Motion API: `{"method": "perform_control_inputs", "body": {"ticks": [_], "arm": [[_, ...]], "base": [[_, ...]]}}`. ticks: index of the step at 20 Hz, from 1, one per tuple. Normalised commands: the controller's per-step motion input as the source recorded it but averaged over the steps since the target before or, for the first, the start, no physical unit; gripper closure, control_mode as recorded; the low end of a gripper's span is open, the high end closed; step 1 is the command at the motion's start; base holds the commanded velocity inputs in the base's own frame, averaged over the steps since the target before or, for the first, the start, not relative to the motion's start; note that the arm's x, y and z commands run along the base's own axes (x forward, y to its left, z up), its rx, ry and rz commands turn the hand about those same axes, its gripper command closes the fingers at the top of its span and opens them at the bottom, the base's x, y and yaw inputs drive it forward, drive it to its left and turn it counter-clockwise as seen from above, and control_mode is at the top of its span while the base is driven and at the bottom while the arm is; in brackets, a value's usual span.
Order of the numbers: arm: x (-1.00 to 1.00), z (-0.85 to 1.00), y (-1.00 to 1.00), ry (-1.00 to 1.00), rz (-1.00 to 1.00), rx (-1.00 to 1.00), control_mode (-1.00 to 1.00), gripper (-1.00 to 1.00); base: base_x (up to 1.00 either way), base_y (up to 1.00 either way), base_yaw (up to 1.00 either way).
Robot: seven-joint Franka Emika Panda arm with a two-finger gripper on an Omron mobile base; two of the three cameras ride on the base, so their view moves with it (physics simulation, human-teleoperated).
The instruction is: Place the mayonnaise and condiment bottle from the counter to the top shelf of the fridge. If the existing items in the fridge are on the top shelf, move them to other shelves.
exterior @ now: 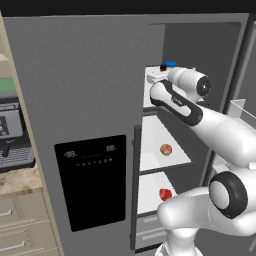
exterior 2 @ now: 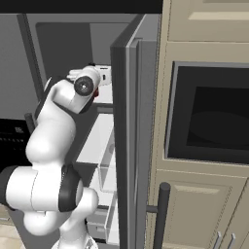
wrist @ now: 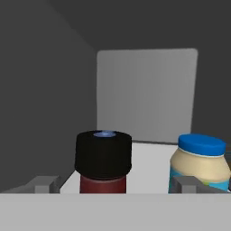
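Two containers are seen standing side by side on the top shelf (wrist: 149, 153) of the fridge (exterior: 80, 100) in the hand view: the condiment bottle (wrist: 103, 162), dark red with a black cap, and the mayonnaise (wrist: 200, 164), a pale jar with a blue lid. They are set apart, not touching, and both are upright. The gripper (wrist: 117, 185) is held level with the bottle, its jaws spread wide, with the bottle framed between the two fingertips (wrist: 43, 184) and no contact visible on either side; the bottle is released rather than grasped. The far fingertip is placed just in front of the mayonnaise jar.

In the left base view the arm is reached through the open fridge door to the top shelf, where the blue lid and black cap are just visible past the wrist. On the shelf below, a small round brownish item (exterior: 166, 149) is seen, and on the shelf under that a red one (exterior: 165, 194); what they are cannot be told for certain at this size. A coffee machine (exterior: 12, 132) is placed on the surface (exterior: 20, 182) left of the fridge. In the right base view a built-in oven (exterior 2: 209, 114) is set into cabinets to the right
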Motion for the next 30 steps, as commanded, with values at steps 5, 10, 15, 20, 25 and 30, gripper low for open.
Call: {"method": "perform_control_inputs", "body": {"ticks": [5,10,15,20,25,30], "arm": [[-0.29,0.06,-0.10,0.00,0.00,0.00,-1.00,-1.00],[-0.40,0.04,-0.08,0.00,0.00,0.00,-1.00,-1.00],[-0.54,0.26,0.00,0.00,0.00,0.00,-1.00,-1.00],[-0.83,0.40,0.00,-0.01,-0.01,0.00,-1.00,-1.00],[-1.00,0.21,0.00,-0.01,0.00,0.00,-1.00,-1.00],[-1.00,0.21,0.05,-0.02,0.02,0.00,-1.00,-1.00]], "base": [[0.00,0.00,0.00],[0.00,0.00,0.00],[0.00,0.00,0.00],[0.00,0.00,0.00],[0.00,0.00,0.00],[0.00,0.00,0.00]]}}
